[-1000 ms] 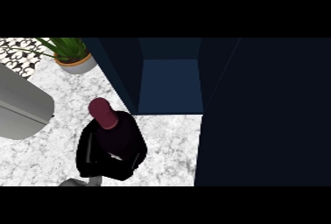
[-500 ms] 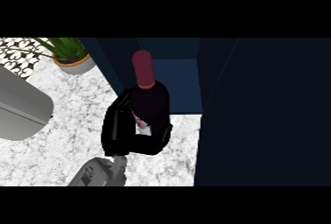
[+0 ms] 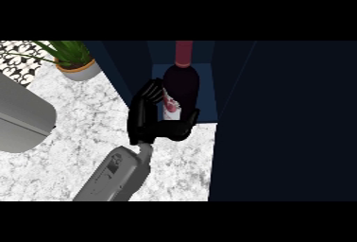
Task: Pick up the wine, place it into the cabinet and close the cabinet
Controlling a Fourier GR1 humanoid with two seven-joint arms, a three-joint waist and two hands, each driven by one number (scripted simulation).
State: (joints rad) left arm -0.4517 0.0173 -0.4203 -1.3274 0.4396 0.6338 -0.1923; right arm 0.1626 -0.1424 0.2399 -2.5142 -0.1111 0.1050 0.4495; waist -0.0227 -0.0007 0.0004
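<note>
The left hand (image 3: 155, 118) curls round the wine (image 3: 182, 84), holding it upright at the open front of the dark blue cabinet (image 3: 279, 118), with a potted plant (image 3: 73, 59) far left on the marble counter (image 3: 70, 156).

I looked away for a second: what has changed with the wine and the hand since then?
The left hand has carried the wine bottle up off the counter and forward to the open cabinet, its fingers curled round the bottle all the way. The bottle now stands at the cabinet's opening. The potted plant has not moved.
</note>
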